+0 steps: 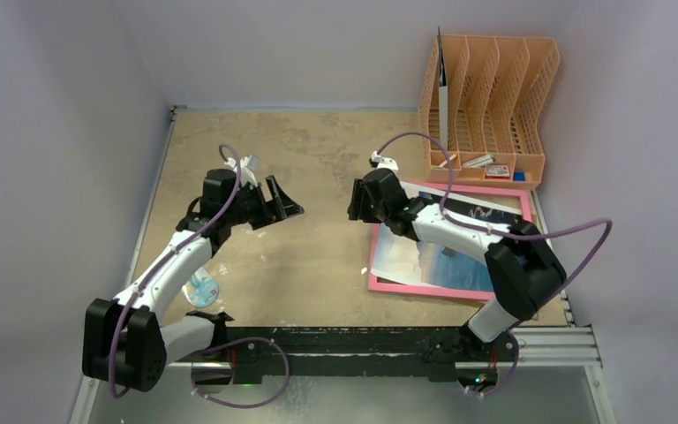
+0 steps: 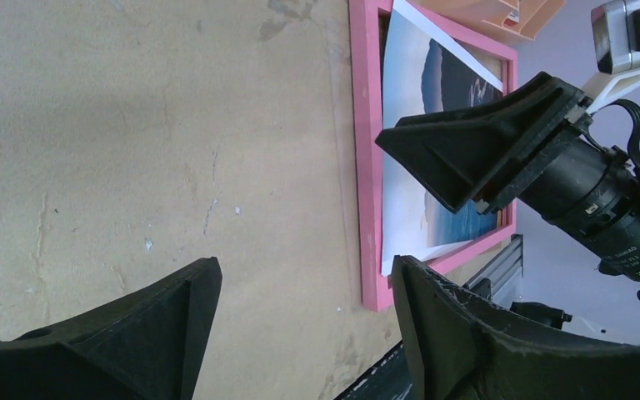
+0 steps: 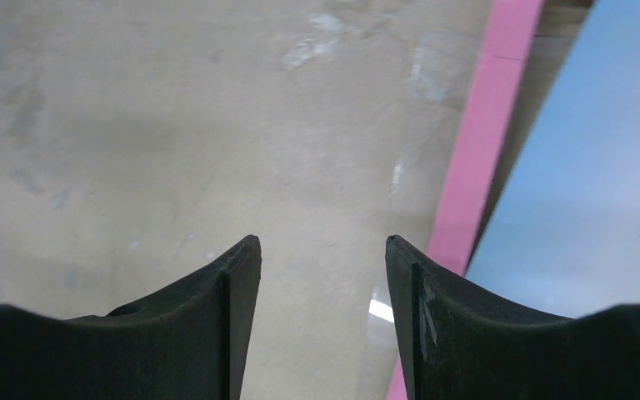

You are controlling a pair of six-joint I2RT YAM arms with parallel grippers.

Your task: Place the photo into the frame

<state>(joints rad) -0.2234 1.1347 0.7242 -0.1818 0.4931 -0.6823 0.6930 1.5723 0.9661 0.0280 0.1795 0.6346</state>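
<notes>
Altogether: two arms, two sets of fingers, one frame, one photo, one file rack.
Frame [image 1: 424, 289]: a single pink-edged rectangle lying flat on the counter [image 1: 318, 150], which is tan and worn.
Photo [image 1: 402, 256]: one print, picture side up, lying on the frame but skewed against it. One white-bordered corner pokes over the frame's far edge. Whether any part sits down inside the frame I cannot tell.
File rack [image 1: 494, 97]: one, orange and slotted, just beyond the frame's far edge. A thin sheet [image 1: 442, 84] stands upright in its left-hand slot.
Small items: a few bits lie in the near part of the rack, too small to name.
Disc [image 1: 201, 289]: one pale round thing on the counter, well left of the frame.
Left arm: rises from its base, bends at the elbow and points its wrist toward the frame.
Left gripper [image 1: 287, 201]: well left of the frame over bare counter, its fingers [image 2: 175, 333] spread wide with nothing between them.
Right arm: reaches from its base across the frame, its forearm passing above the photo.
Right gripper [image 1: 359, 201]: just past the frame's left edge near the far corner, pointing away from the frame toward the left gripper.
Right fingers [image 3: 217, 317]: parted, gripping nothing, with only bare counter in the gap. The frame's pink edge and the photo's blue lie off to one side.
</notes>
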